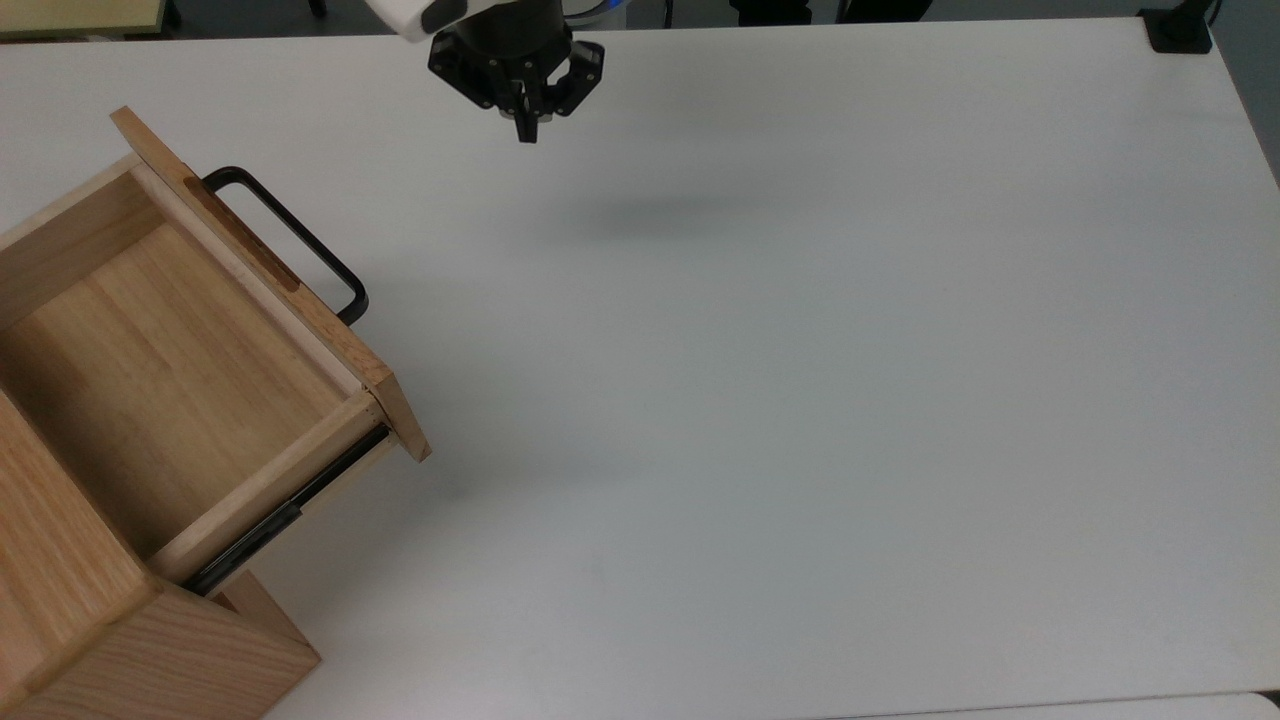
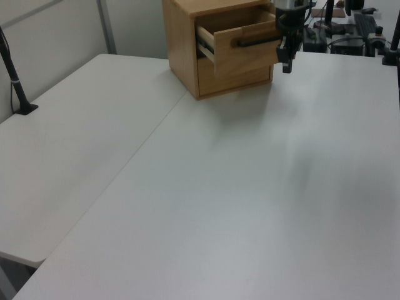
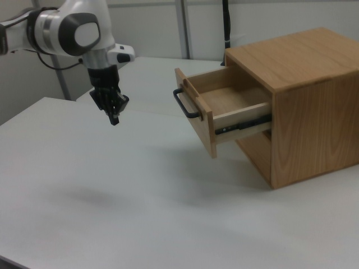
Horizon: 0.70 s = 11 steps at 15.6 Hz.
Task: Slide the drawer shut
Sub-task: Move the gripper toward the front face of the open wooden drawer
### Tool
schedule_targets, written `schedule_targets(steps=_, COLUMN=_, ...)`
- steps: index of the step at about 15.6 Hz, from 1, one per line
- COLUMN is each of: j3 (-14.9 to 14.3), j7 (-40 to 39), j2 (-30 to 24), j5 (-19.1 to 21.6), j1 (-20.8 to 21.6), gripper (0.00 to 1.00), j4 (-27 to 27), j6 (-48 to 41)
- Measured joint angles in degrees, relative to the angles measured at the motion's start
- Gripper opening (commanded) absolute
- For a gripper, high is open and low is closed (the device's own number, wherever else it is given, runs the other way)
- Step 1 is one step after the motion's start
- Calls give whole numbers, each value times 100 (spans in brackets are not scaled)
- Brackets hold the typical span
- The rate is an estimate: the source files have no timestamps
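Note:
The pine-wood drawer (image 1: 170, 350) stands pulled out of its cabinet at the top view's left, empty inside. Its front panel (image 3: 197, 115) carries a black bar handle (image 1: 300, 240) (image 3: 185, 105) (image 2: 255, 41). A black side rail (image 1: 270, 520) shows under the drawer's side. My gripper (image 1: 524, 130) (image 3: 114, 119) (image 2: 284, 65) hangs above the white table, shut with nothing between the fingers. It is well apart from the handle, to the right of it in the top view and to the left of it in the right view.
The wooden cabinet (image 3: 297, 106) (image 2: 187, 50) sits on a wide white table (image 1: 800, 400). A black clamp (image 1: 1178, 30) stands at the top view's far right corner. A black post (image 2: 14, 81) rises at the left view's left edge.

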Motion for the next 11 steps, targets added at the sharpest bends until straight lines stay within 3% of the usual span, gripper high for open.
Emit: schedule_targets(steps=11, j3=-47, j7=1799, j2=569, j5=0, j1=-713, gripper=0, j4=39, j6=1617)
